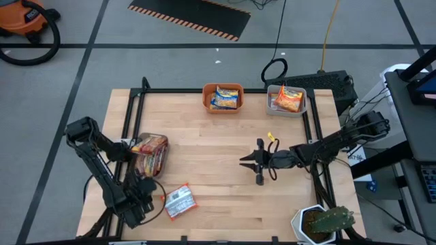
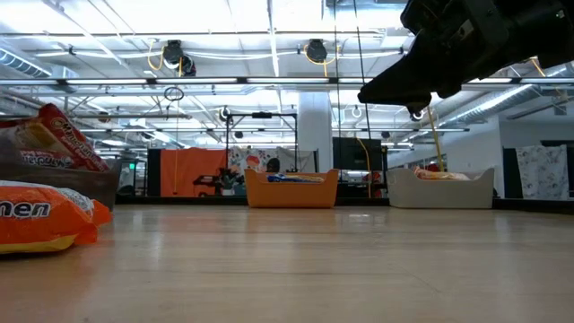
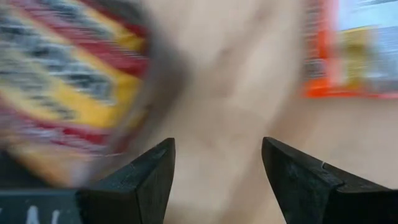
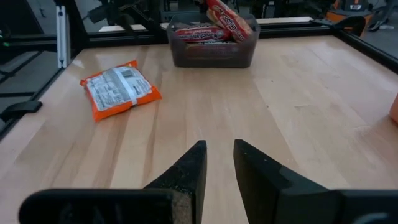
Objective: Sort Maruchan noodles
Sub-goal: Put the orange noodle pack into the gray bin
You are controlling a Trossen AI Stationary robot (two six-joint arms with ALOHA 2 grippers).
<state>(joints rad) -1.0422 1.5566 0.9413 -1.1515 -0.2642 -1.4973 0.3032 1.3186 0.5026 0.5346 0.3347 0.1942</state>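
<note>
An orange Maruchan packet (image 1: 179,201) lies flat on the table near the near edge, its back side up; it also shows as the orange packet (image 4: 118,90) and the orange packet (image 2: 45,215). Dark red-brown packets (image 1: 150,151) stick up out of a clear bin (image 4: 211,43) at the table's left. Yellow-blue packets (image 1: 225,97) lie in the orange bin (image 1: 206,102). An orange packet (image 1: 289,100) lies in the grey bin (image 1: 270,103). My left gripper (image 3: 217,155) is open, hovering between the clear bin and the loose orange packet. My right gripper (image 4: 217,149) hovers over mid-table, narrowly open, pointing toward the table's left.
A potted cactus (image 1: 327,223) stands at the table's near right corner. A black frame rail (image 1: 133,109) runs along the table's left and far edges. Bare wood (image 1: 211,150) lies between the two grippers and in front of the far bins.
</note>
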